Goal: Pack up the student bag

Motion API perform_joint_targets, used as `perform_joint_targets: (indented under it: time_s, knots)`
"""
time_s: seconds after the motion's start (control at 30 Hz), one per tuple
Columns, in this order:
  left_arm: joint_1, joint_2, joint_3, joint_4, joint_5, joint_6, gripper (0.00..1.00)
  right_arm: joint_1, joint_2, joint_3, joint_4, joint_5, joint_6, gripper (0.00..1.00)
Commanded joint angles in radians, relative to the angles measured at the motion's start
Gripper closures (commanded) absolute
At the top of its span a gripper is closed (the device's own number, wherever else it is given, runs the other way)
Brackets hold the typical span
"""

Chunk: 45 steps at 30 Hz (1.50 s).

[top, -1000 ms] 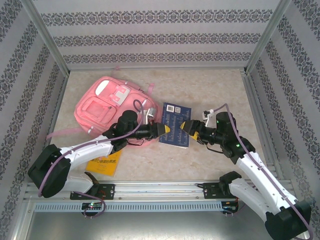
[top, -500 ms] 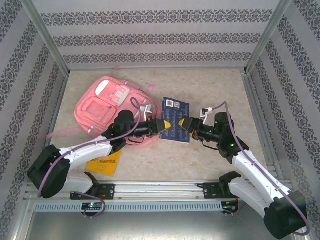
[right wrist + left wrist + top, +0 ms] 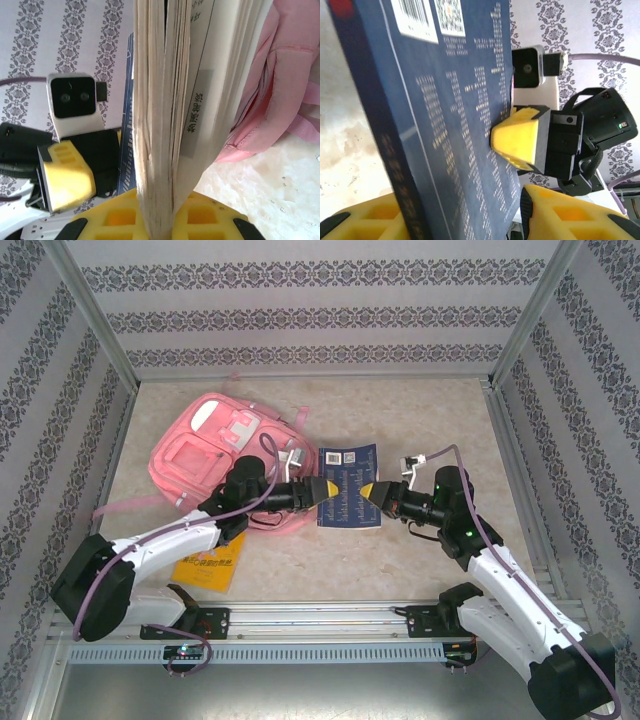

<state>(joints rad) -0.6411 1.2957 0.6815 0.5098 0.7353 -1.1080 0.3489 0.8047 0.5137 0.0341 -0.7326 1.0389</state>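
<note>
Right hand point(image 3: 371, 490) has closed in and clamped the page edge of the dark blue paperback book point(image 3: 348, 468) while left hand point(image 3: 327, 490) has eased apart around its spine, likely a handover, large pink fabric backpack point(image 3: 205, 455) flat on the surface point(image 3: 430, 420) just beside it.

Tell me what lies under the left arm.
A yellow booklet lies flat on the table beneath the left arm; the arm covers its upper edge, so that part cannot be seen.

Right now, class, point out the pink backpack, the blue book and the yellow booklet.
pink backpack point(image 3: 192, 455), top view, front pocket.
blue book point(image 3: 348, 502), top view, cover.
yellow booklet point(image 3: 208, 565), top view, cover.
</note>
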Motion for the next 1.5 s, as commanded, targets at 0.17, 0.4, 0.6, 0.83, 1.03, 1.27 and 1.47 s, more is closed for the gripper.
perform_joint_targets:
  time_s: [0.17, 0.4, 0.6, 0.83, 1.03, 1.27, 1.47]
  knots:
    - [0.061, 0.022, 0.038, 0.168, 0.071, -0.031, 0.54, -0.002, -0.025, 0.006, 0.015, -0.103, -0.036, 0.98]
    - [0.059, 0.139, 0.016, 0.431, 0.092, -0.185, 0.68, -0.001, -0.026, 0.011, 0.015, -0.117, -0.029, 0.97]
    - [0.057, 0.169, 0.014, 0.504, 0.102, -0.226, 1.00, -0.005, -0.033, 0.037, -0.029, -0.054, -0.042, 0.63]
    - [0.060, 0.040, 0.051, 0.323, -0.004, -0.122, 1.00, -0.002, -0.154, -0.024, -0.033, 0.177, 0.088, 0.32]
    - [0.060, -0.012, 0.090, 0.297, -0.125, -0.127, 1.00, 0.087, -0.231, -0.133, 0.176, 0.336, 0.209, 0.18]
    - [0.057, -0.011, 0.094, 0.377, -0.236, -0.183, 1.00, 0.218, -0.210, -0.144, 0.440, 0.462, 0.222, 0.10]
    - [0.050, -0.012, 0.070, 0.438, -0.318, -0.219, 1.00, 0.373, -0.123, -0.164, 0.645, 0.686, 0.239, 0.08]
